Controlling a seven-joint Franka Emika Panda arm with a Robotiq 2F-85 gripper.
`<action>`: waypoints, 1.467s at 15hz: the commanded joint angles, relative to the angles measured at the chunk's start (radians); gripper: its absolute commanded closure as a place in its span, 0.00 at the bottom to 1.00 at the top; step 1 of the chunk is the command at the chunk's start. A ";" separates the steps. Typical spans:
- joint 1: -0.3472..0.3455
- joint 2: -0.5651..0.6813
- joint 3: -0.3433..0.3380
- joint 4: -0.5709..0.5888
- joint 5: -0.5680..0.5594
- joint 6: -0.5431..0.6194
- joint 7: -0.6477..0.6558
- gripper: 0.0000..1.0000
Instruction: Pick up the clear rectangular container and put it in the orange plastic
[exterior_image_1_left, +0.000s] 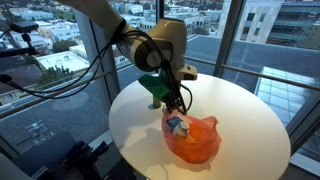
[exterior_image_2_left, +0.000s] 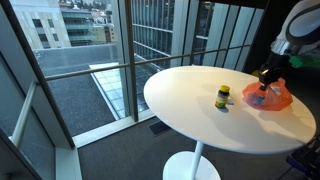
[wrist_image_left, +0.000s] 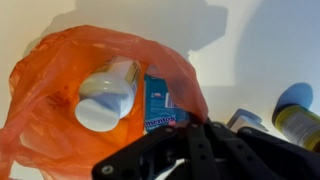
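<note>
One risk: black gripper (exterior_image_1_left: 178, 104), jaws shut, could snag the orange plastic bag (wrist_image_left: 40, 90), spilling the blue rectangular container (wrist_image_left: 160, 105).

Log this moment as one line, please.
claw: over orange bag, jaws shut | bag: white bottle, blue-labelled box inside | table: small jar

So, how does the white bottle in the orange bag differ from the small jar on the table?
The white bottle lies inside the orange bag; the small jar stands on the bare table, apart from the bag. The bottle is plain white and tilted; the jar is yellowish and upright. Both are small round containers.
</note>
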 joint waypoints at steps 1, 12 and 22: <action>-0.010 -0.037 -0.008 0.007 0.025 -0.002 -0.016 0.96; -0.005 -0.081 -0.010 -0.009 0.020 -0.003 -0.014 0.57; 0.013 -0.251 -0.012 -0.067 0.043 -0.163 -0.087 0.00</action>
